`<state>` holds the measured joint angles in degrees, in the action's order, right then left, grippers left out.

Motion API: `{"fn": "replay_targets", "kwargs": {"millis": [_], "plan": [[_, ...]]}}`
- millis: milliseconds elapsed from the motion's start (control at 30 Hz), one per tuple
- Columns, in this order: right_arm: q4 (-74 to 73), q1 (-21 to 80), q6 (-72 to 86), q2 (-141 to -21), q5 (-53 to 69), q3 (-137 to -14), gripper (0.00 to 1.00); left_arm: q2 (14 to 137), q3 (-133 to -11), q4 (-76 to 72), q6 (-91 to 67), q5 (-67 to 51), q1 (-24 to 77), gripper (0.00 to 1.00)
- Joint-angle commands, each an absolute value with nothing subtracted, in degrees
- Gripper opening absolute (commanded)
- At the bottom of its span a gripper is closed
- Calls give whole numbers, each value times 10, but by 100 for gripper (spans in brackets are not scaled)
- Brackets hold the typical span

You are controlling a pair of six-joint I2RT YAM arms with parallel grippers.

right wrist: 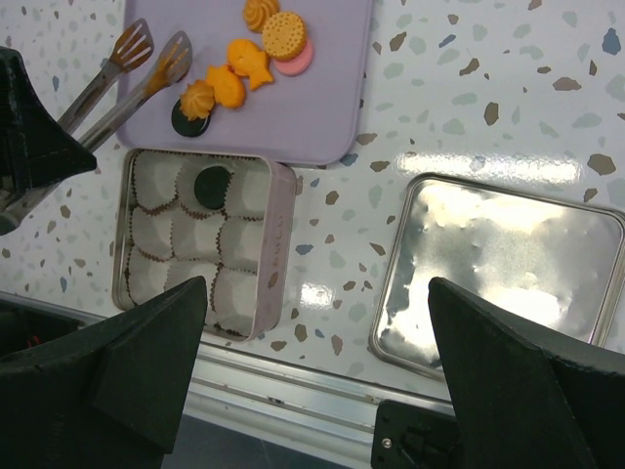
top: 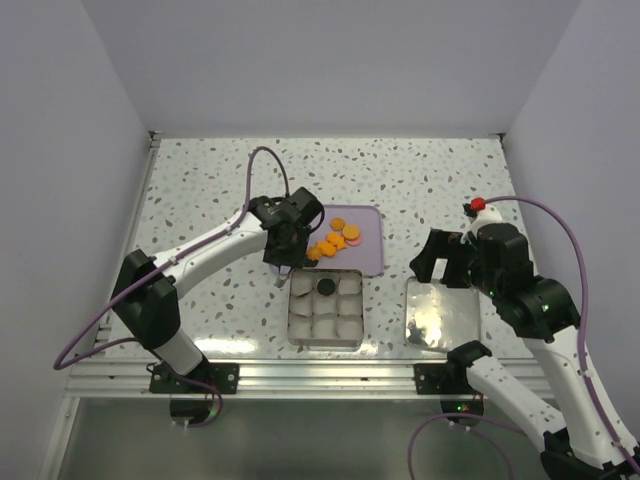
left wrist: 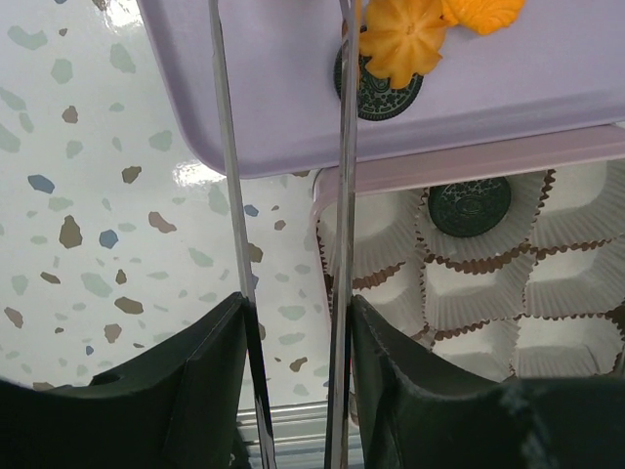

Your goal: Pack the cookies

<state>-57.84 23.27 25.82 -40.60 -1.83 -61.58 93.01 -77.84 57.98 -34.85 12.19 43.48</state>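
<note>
Several cookies (top: 335, 236), mostly orange, lie on a lavender tray (top: 370, 255). They also show in the right wrist view (right wrist: 244, 63), one of them pinkish (right wrist: 298, 61). A black cookie (left wrist: 376, 90) lies on the tray, partly under an orange flower cookie (left wrist: 402, 39). Another black cookie (left wrist: 470, 205) sits in a paper cup in the pink tin (top: 292, 310). My left gripper (left wrist: 298, 322) is shut on metal tongs (left wrist: 229, 195). The tongs are spread open over the tray's left part, one arm beside the black cookie. My right gripper (right wrist: 317, 332) is open and empty above the table.
The tin's shiny lid (top: 443, 313) lies upside down right of the tin, below my right gripper (top: 440, 262). The tin's other white paper cups (right wrist: 156, 244) hold nothing. The table's metal front rail (right wrist: 322, 391) runs just in front of the tin and lid.
</note>
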Motion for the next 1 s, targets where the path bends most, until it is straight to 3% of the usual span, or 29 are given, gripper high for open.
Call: {"fn": "replay_targets", "kwargs": {"millis": [0, 233, 533, 967], "plan": [[-565, 236, 256, -410, -13, -613, 99, 928, -765, 561, -347, 123, 430, 49], [-566, 236, 256, -408, -12, -613, 99, 917, -749, 550, -353, 109, 430, 51], [-570, 238, 256, -407, -12, -622, 99, 892, -724, 537, -362, 88, 427, 33], [-573, 242, 258, -408, -7, -633, 99, 842, -819, 599, -367, 92, 425, 33]]}}
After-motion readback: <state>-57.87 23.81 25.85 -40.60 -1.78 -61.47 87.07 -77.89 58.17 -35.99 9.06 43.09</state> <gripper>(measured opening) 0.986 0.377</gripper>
